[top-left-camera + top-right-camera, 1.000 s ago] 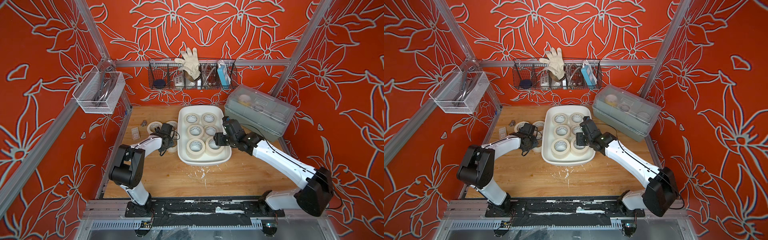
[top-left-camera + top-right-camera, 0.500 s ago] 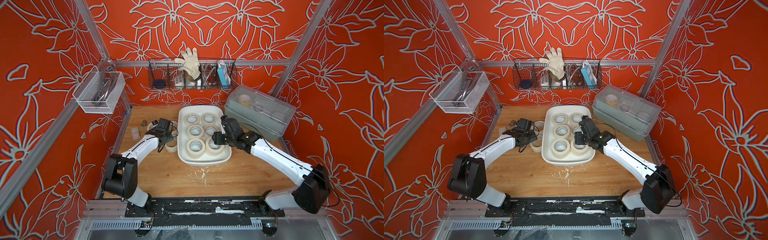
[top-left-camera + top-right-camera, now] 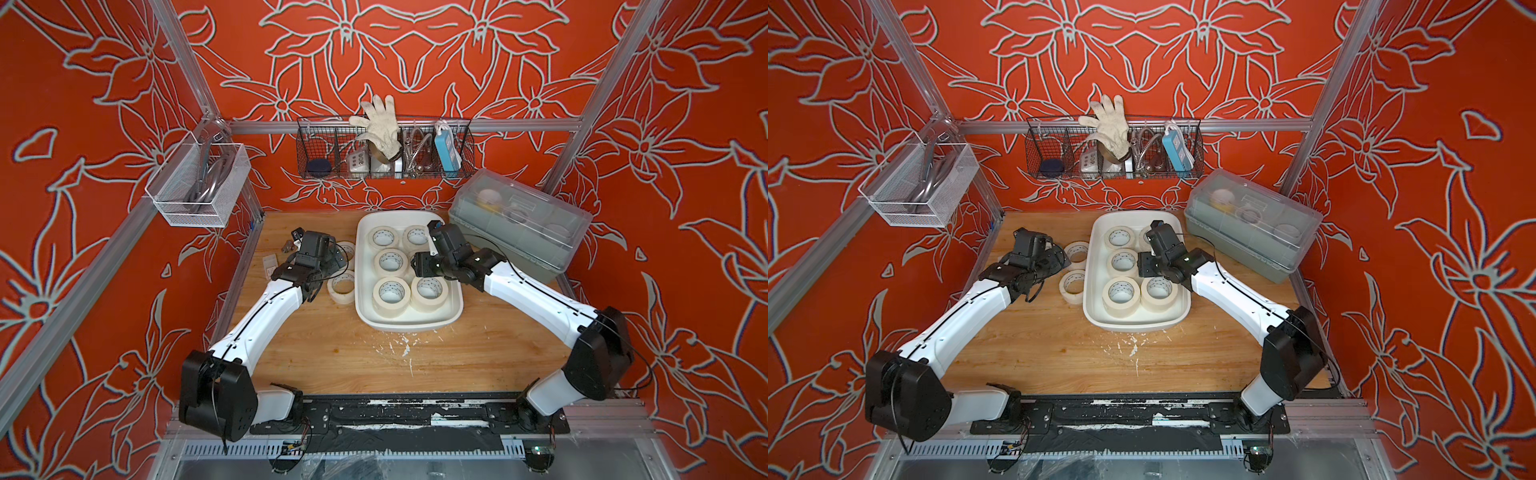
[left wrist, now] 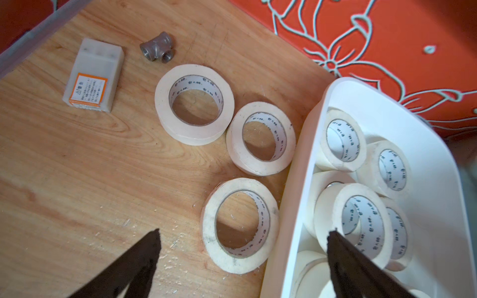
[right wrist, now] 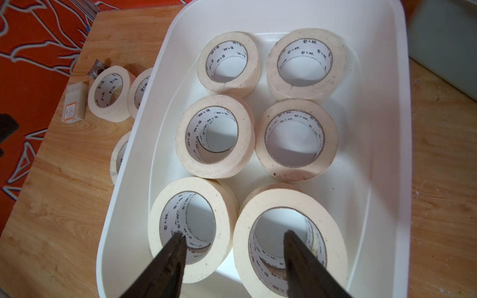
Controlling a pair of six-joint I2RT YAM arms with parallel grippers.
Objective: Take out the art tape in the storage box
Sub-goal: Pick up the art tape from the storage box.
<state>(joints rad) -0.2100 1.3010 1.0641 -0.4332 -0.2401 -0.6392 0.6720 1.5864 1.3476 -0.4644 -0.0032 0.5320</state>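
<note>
Left gripper [image 4: 244,233]: jaws wide apart, empty, above three art tape [image 4: 165,103] rolls lying on the wooden table [image 4: 77,167] beside the storage box [image 5: 134,196]. Right gripper [image 5: 233,234]: half-spread, empty, over rolls inside the box.

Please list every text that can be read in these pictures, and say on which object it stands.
"包大師": repeated round the white inner cores of the art tape rolls.
"警告": beside a warning triangle, on the orange-edged label of the small translucent box; its finer print is too small to read.
Nothing else is legible.
</note>
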